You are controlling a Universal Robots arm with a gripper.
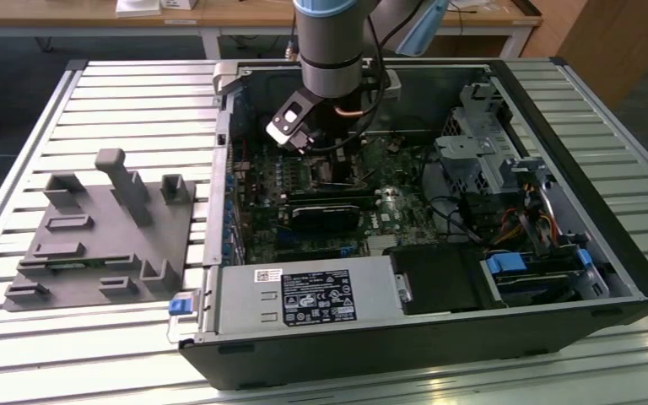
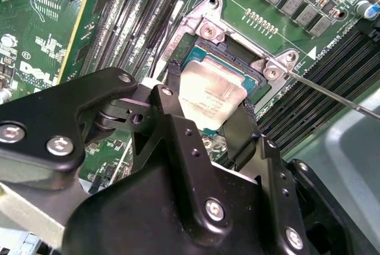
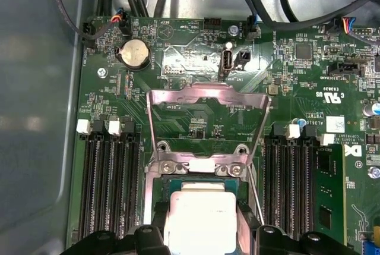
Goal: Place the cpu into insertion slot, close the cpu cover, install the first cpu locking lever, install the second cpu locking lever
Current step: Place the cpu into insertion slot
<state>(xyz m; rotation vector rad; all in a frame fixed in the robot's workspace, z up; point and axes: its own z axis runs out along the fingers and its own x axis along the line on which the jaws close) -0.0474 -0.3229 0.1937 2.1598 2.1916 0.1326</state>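
One arm [image 1: 330,38] vert., jaws on cpu [image 2: 211,97]

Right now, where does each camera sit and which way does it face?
Exterior view: off the arm, looking down into the computer case; arm shows.
First wrist view: at the wrist, facing the open cpu cover; tool edge shows.
Second wrist view: at the wrist, over the tool's body.
Both wrist views share the cpu.
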